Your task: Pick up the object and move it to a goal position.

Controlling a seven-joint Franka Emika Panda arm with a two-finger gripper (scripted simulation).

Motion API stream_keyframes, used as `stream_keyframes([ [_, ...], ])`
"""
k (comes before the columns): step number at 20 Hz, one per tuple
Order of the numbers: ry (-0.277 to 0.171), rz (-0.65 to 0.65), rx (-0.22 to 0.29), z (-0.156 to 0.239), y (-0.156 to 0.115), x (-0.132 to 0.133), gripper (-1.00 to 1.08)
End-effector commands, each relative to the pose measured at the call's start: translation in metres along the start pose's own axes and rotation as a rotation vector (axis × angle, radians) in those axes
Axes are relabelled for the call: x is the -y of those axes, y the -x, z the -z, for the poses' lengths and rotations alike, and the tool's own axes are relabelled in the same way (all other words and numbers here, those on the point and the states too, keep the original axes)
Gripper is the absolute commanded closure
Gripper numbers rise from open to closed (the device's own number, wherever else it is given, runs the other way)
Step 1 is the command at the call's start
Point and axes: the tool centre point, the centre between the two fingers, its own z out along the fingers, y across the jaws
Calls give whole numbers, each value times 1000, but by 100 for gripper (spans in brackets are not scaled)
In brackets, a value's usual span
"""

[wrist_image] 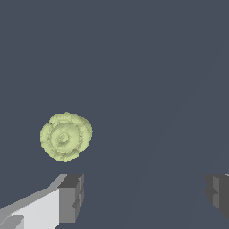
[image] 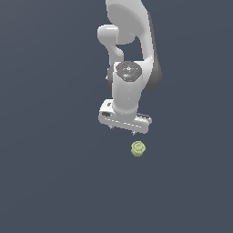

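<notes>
The claw (image: 124,129) hangs above the dark tabletop (image: 50,182), pointing down from the white Panda arm (image: 129,50). Its jaws stand wide apart, and nothing lies between them. In the wrist view one dark finger pad (wrist_image: 71,197) shows at one edge and the other (wrist_image: 219,194) at the opposite edge, with bare surface across the gap.

The object (image: 138,148), a small pale yellow-green knobbly lump, lies on the tabletop just beside the claw and clear of it, toward the exterior view's right and nearer the camera. No contact is visible. In the wrist view the lump (wrist_image: 66,136) sits outside the span of the pads, close to one of them rather than centred.

Judgement: the step in hand appears to be the approach. The wide opening suits a descent around the lump, but the claw is not yet aligned over it, so a sideways correction seems needed before lowering.

Orientation: the lump rests with its swirled top facing upward, toward the wrist camera. Its outline is close to round with a scalloped rim, so no long axis can be made out, and grip direction probably matters little.

No goal marker is visible in either view.
</notes>
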Motion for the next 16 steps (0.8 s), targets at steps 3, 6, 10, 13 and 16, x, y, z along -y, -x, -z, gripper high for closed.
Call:
stream_keyframes([
  [3,-3,-110,3,-7,-4,12,-92],
  [6,-5,-183,5,-12,-6,20,-92],
  [10,-7,-279,8,-19,-8,30,-92],
  [13,-8,-352,10,-24,-10,38,-92],
  [16,-8,-424,11,-29,-11,46,-92],
])
